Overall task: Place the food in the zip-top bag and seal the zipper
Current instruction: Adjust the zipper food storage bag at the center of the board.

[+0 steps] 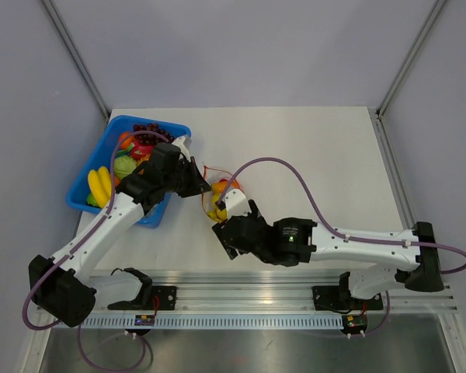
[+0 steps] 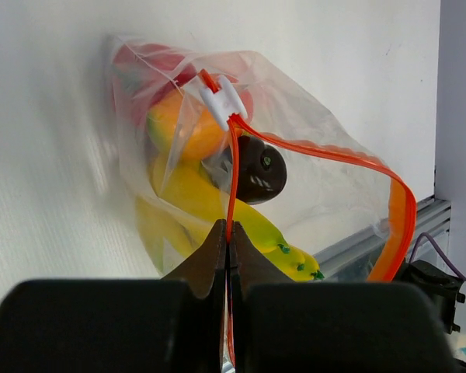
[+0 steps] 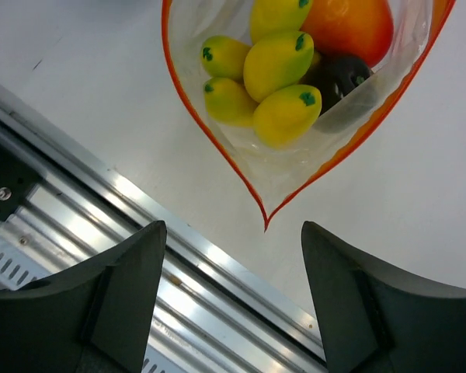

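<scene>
**Top view:** A blue plastic tray [image 1: 157,124] at the left of the white table [image 1: 311,155] is shown filled with toy produce, among it yellow bananas [image 1: 99,186] and dark purple grapes [image 1: 149,128]. Just right of the tray, a small clear zip-top bag [image 1: 217,194] is seen between the left gripper [image 1: 203,186] and the right gripper [image 1: 221,223].

**Left wrist:** The left gripper [image 2: 229,249] is pictured with its fingers pressed together on the bag's thin red-orange zipper strip [image 2: 233,171], below a white slider [image 2: 224,99]. Glossy toy fruits [image 2: 210,202] are held inside the bag: yellow pieces, an orange one [image 2: 186,128], a red one [image 2: 147,62] and a dark brown one [image 2: 258,167].

**Right wrist:** The right gripper [image 3: 233,233] is shown with its fingers spread apart, the strip's pointed corner [image 3: 266,224] in the gap just ahead of them. The bag's mouth is seen gaping, with the yellow pieces [image 3: 276,66] inside it. A ribbed aluminium rail [image 3: 179,264] is visible below.
</scene>
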